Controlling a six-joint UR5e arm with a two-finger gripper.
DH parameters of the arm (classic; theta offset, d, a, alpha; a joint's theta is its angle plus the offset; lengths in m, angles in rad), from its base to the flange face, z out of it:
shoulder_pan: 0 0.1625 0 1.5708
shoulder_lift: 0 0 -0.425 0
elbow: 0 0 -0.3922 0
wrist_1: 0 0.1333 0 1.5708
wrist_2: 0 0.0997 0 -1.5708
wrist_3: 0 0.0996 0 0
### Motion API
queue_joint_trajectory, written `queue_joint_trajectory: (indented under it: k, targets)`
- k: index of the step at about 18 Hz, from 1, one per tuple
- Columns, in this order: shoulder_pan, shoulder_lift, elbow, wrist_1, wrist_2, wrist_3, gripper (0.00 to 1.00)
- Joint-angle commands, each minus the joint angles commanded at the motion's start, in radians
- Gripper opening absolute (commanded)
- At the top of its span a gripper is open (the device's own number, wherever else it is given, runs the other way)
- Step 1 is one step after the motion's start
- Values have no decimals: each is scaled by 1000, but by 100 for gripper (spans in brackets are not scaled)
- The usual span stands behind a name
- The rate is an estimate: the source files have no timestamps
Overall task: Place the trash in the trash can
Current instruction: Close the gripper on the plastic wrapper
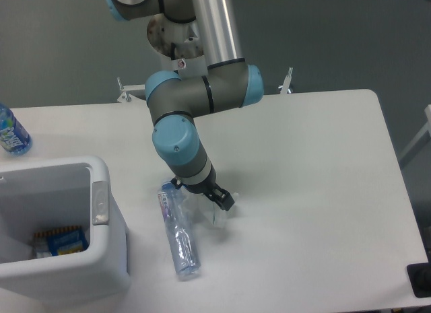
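The trash can [101,192], far left of the gripper [209,204], holds a blue-labelled packet [64,241]; the gripper sits low on the paper wad [217,215], jaw opening unclear; the crushed bottle [178,232] lies just left on the worktop [310,192].

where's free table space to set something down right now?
Widest bare patch: the table's right half, right of the gripper. Also the back strip between the upright bottle and the arm. Crowded: left-center, around the trash can, crushed bottle and tissue.
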Motion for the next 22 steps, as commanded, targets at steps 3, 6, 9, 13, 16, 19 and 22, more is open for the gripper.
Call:
queue_joint_trajectory:
  k: [3,6,9,13,16,19,22]
  targets:
    - [-2,11,-2,-3,-3,-55,0]
    - [2,37,3,-6,-12,-63,0]
    - [20,99,11,-9,-61,-63,0]
    - [84,204,24,-8,-193,-64,0]
    - [158,287,44,-18,-349,-77,0]
    - [221,353,55,-15,-469,-211,0]
    - [255,376,106,-14,-544,-342,0]
